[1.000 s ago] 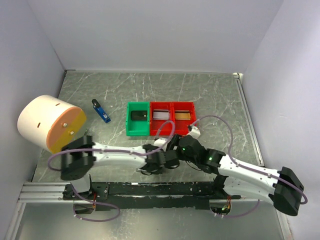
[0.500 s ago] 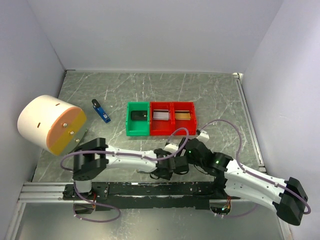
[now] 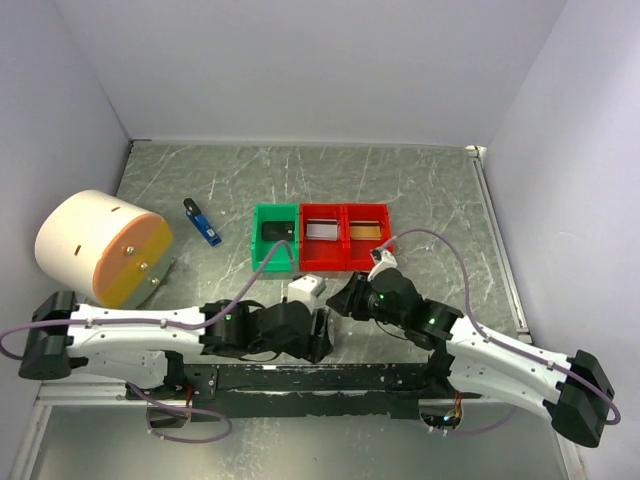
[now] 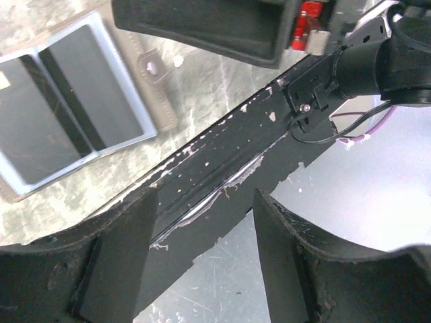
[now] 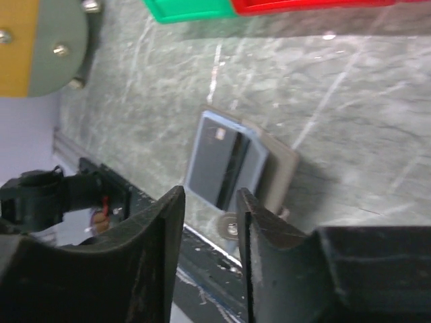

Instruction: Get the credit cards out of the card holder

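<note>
The left arm (image 3: 140, 325), bent over the middle of the table a second ago, now has its hand raised and is stretched along the black rail (image 3: 300, 378). Its elbow has swung out to the rail's left end. The left gripper (image 4: 202, 198), nearly closed a second ago, now has its jaws spread wide with nothing between them and hangs over the table just beyond the rail. The right gripper (image 5: 210, 195) has narrowed. Its jaws stand a small gap apart and pinch nothing, just on the far side of the rail and above the card holder (image 5: 225, 161).

The card holder lies opened flat on the marbled table, just beyond the rail on the side toward the green tray (image 3: 275, 262), which sits well farther from the rail. In the left wrist view, two pale blue-grey inner panels sit side by side, each with a dark card (image 4: 101, 87) still tucked in it. A grey-brown outer cover shows around the panels, with a small strap ending in a round snap. From above, the holder cannot be made out beneath the two wrists meeting beside the rail.
</note>
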Tool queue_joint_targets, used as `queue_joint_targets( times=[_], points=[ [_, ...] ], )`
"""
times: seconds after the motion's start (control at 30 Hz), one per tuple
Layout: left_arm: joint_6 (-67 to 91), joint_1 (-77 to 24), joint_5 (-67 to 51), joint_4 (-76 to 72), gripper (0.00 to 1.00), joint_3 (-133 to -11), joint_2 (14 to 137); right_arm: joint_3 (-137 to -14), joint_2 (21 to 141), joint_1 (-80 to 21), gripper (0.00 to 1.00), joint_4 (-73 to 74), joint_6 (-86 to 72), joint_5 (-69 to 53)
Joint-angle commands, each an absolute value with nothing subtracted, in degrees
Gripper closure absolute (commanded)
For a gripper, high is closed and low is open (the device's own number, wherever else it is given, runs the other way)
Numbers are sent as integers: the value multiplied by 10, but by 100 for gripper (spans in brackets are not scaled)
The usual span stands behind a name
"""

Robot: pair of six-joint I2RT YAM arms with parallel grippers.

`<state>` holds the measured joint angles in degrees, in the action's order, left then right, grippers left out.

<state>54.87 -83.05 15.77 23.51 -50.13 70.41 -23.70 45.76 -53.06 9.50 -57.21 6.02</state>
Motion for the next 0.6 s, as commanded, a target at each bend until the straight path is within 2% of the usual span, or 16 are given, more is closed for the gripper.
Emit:
queue_joint_targets(
  times=[0.0, 0.1, 0.27, 0.43, 0.57],
  points=[
    [580, -826, 192, 257, 31, -466, 648, -249, 487, -531, 68, -11, -545, -36],
    [624, -822, 241, 314, 31, -455, 608, -256, 552, -537, 76, -63, -540, -78],
    [655, -814, 257, 315, 29, -418, 553, -291, 658, -547, 78, -6, -508, -48],
    [652, -802, 237, 293, 27, -402, 554, -262, 657, -531, 79, 31, -490, 2],
    [621, -779, 207, 257, 25, -406, 590, -211, 646, -488, 78, -9, -479, -51]
  ],
)
